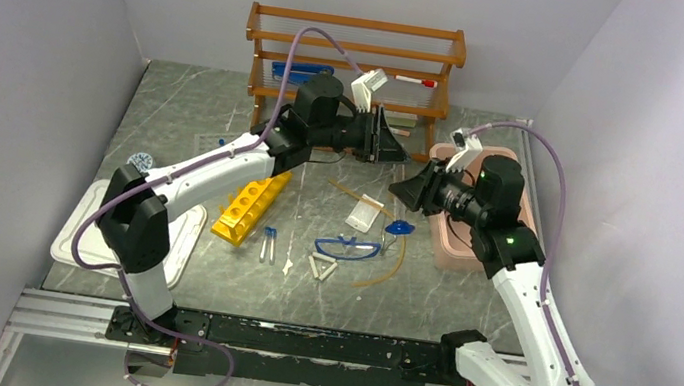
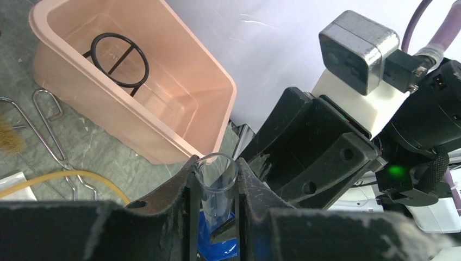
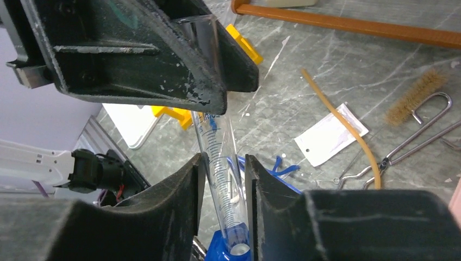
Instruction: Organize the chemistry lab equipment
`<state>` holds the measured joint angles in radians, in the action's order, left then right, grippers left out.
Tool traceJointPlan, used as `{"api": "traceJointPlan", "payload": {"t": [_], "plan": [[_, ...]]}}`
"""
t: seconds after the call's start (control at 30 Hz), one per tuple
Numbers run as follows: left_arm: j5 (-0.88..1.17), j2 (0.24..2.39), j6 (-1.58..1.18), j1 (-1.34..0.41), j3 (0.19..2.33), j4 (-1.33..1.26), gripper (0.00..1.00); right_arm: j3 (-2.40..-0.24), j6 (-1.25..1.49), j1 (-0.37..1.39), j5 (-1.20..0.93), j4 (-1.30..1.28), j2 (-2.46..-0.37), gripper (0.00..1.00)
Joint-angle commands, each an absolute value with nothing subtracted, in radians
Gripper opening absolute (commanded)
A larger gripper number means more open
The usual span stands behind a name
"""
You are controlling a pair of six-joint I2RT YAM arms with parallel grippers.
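Note:
A clear graduated cylinder (image 2: 216, 187) with a blue base is held in the air, my left gripper (image 2: 216, 168) shut on its mouth end. My right gripper (image 3: 223, 163) stands round the same cylinder (image 3: 215, 136) near its blue base, fingers close on both sides with a thin gap showing. From above, the left gripper (image 1: 387, 144) and the right gripper (image 1: 414, 188) meet tip to tip over the table and the cylinder's blue base shows beside them. On the table lie a yellow holed rack (image 1: 251, 202), blue goggles (image 1: 347, 247), a white triangle (image 1: 321, 268), amber tubing (image 3: 340, 117) and a clear bag (image 3: 330, 134).
A pink bin (image 2: 136, 125) at the right holds a black wire ring stand (image 2: 119, 51). Metal tongs (image 3: 413, 141) and a bristle brush (image 3: 416, 89) lie near it. A wooden shelf rack (image 1: 353, 48) stands at the back, a white tray (image 1: 75, 231) at the near left.

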<state>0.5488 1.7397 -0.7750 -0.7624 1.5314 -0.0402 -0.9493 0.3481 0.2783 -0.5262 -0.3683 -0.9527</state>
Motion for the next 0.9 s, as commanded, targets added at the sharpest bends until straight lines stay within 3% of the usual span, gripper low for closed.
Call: {"api": "traceJointPlan", "payload": {"t": [0.0,0.1,0.2,0.43,0.53,0.7,0.87], "plan": [[0.561,1.687,-0.792,-0.746,1.522,-0.077,0.05,-0.934,0.329,0.293,-0.511,-0.376,-0.946,0.32],[0.564,1.678,-0.812,-0.739,1.511,-0.094,0.05,-0.932,0.321,0.299,-0.509,-0.39,-0.946,0.18],[0.562,1.666,-0.824,-0.733,1.497,-0.103,0.15,-0.939,0.314,0.303,-0.479,-0.391,-0.942,0.1],[0.505,1.613,-0.723,-0.692,1.496,-0.009,0.74,-1.007,0.239,0.305,-0.266,-0.407,-0.916,0.09],[0.454,1.565,-0.641,-0.656,1.495,0.071,0.87,-1.051,0.163,0.305,-0.121,-0.431,-0.922,0.09],[0.263,1.484,-0.464,-0.63,1.509,0.295,0.93,-1.082,0.075,0.304,0.172,-0.455,-0.937,0.1],[0.2,1.394,-0.385,-0.63,1.401,0.337,0.94,-1.025,0.011,0.304,0.437,-0.43,-0.949,0.1]]}}
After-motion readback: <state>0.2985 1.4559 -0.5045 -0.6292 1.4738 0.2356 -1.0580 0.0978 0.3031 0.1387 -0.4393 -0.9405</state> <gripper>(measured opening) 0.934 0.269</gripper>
